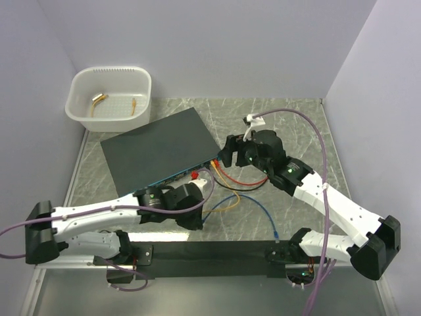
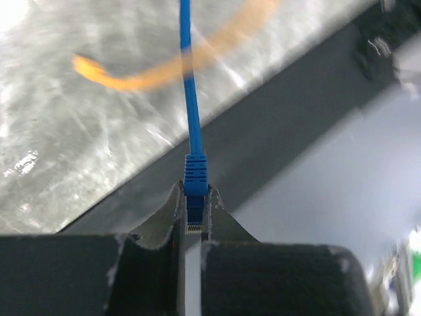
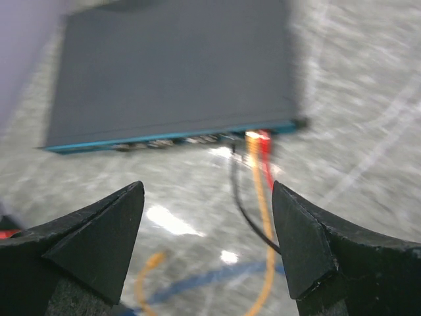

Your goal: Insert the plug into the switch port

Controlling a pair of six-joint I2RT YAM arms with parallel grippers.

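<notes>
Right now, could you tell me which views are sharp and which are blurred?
Top view: sharp, evenly lit. Left wrist: plug crisp, orange cable and table smeared, with glare. Right wrist: switch soft, glare patches on the table.

Red cable [image 3: 266, 164], orange cable [image 3: 256, 181] and black cable [image 3: 240, 197] leave right end of flat black box's [image 1: 158, 145] teal face [image 3: 85, 146], sprawl over grey marble table [image 1: 276, 118]: approach there blocked. Small square switch ports [image 3: 164, 140] further left reachable from near side. Left gripper [image 2: 193, 197], pinching blue plug [image 2: 195, 174], crowds near side of face. Right gripper [image 3: 207, 187], jaws wide, hangs by box's right corner. White plastic tub [image 1: 79, 112] far left, well apart.
</notes>
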